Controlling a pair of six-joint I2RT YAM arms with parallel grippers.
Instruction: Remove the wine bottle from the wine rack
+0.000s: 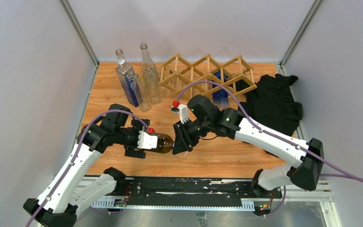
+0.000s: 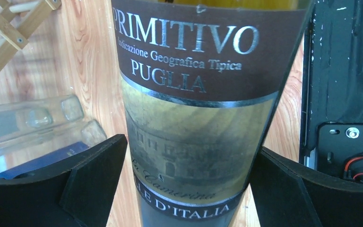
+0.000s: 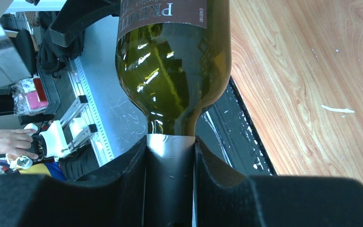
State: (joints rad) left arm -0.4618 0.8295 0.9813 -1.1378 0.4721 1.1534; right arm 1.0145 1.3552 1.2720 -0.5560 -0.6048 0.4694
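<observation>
The wine bottle (image 1: 165, 143), dark green glass with a brown label, hangs level above the table's front, off the wine rack (image 1: 208, 75) at the back. My left gripper (image 1: 155, 142) is open around the bottle's body; in the left wrist view its fingers (image 2: 99, 165) are on both sides of the label (image 2: 194, 94). My right gripper (image 1: 182, 138) is shut on the bottle's foil-covered neck (image 3: 170, 165), and the bottle's shoulder (image 3: 175, 61) shows in the right wrist view. A corner of the rack (image 2: 9, 28) shows in the left wrist view.
Two tall clear bottles (image 1: 131, 84) (image 1: 150, 78) stand left of the rack. A blue bottle (image 1: 220, 91) lies in a rack cell. A black cloth (image 1: 274, 101) lies at the right. The black base rail (image 1: 194, 187) runs along the near edge.
</observation>
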